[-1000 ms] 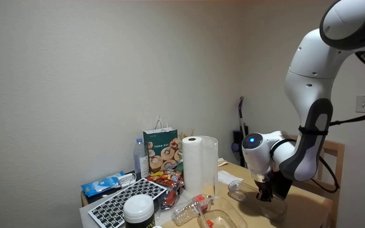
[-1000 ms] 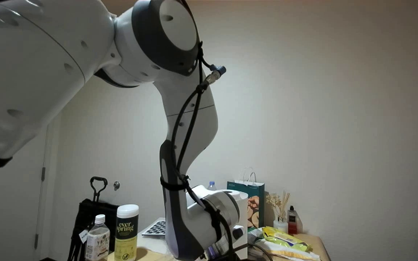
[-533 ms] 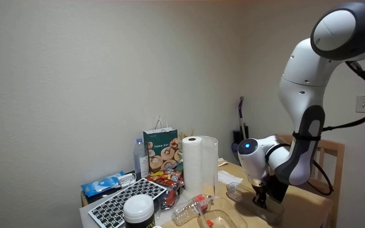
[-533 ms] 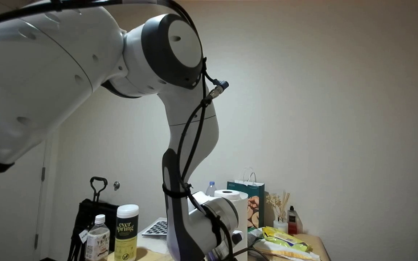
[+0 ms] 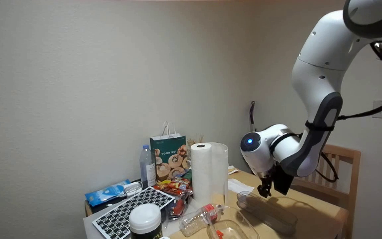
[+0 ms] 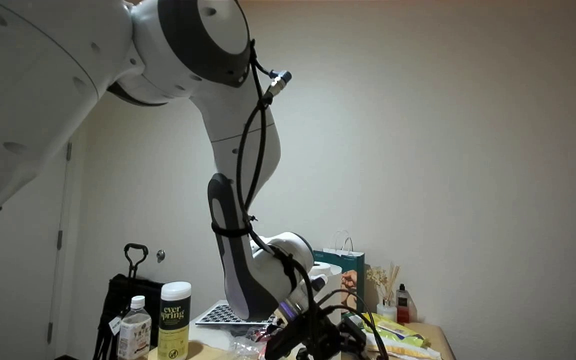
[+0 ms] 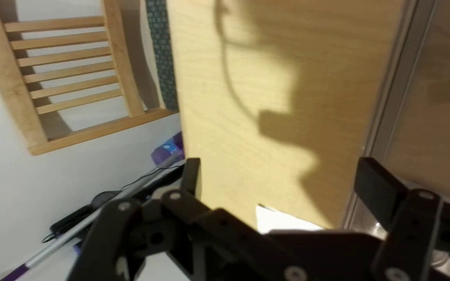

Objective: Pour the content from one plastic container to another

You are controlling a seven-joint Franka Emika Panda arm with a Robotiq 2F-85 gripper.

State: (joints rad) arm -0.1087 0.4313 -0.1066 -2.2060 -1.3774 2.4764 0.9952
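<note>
A long, clear plastic container [image 5: 267, 214] rests flat on the wooden table in an exterior view, with nothing I can make out inside. Nearer the camera stands another plastic container, a wider clear tub [image 5: 243, 221], cut by the frame's bottom edge, with a small red piece [image 5: 219, 234] in it. My gripper [image 5: 264, 192] hangs above the long container, tilted and apart from it. In the wrist view the gripper [image 7: 277, 169] is open wide with nothing between its fingers. There, the long container's rim [image 7: 389, 101] runs along the right, beyond one finger.
An empty-looking bottle [image 5: 196, 220] lies against the tub. Behind it stand a paper-towel roll [image 5: 201, 172], a green paper bag [image 5: 169, 156] and an upright bottle [image 5: 148, 166]. A patterned board [image 5: 134, 210] and a white-lidded canister [image 5: 145, 219] are also close. A wooden chair [image 5: 347, 166] borders the table.
The long container has come down slightly and now sits still. My gripper, which was down at it, has opened, let go, risen and tilted away.
</note>
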